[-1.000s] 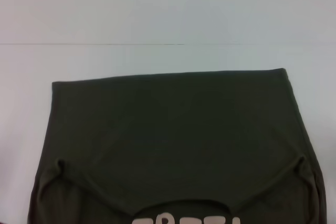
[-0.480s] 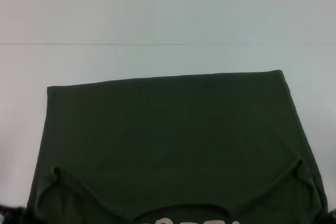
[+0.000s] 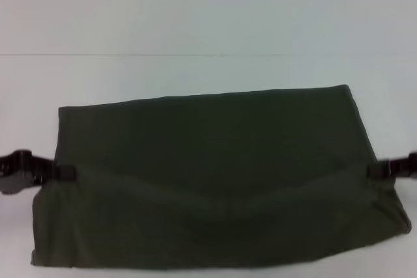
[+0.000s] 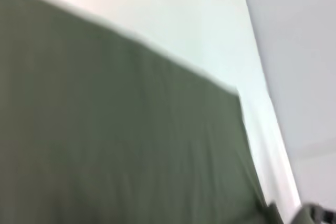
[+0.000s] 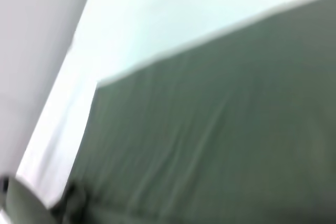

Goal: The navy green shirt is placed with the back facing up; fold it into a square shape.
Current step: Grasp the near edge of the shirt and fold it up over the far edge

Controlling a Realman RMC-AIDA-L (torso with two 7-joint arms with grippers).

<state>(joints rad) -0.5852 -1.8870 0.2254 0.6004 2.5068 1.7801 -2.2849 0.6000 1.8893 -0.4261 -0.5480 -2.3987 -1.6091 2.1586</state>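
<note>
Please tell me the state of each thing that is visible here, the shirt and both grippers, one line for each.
navy green shirt: lying on the white table, near part folded over the far part, plain side up, no lettering showing.
left gripper: at the shirt's left edge, shut on the fabric.
right gripper: at the shirt's right edge, shut on the fabric.

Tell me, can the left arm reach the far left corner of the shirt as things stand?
Probably yes. The left gripper is already at the shirt's left edge, and the far left corner lies close beyond it with only bare table around. It would need to let go only to grip the corner.
</note>
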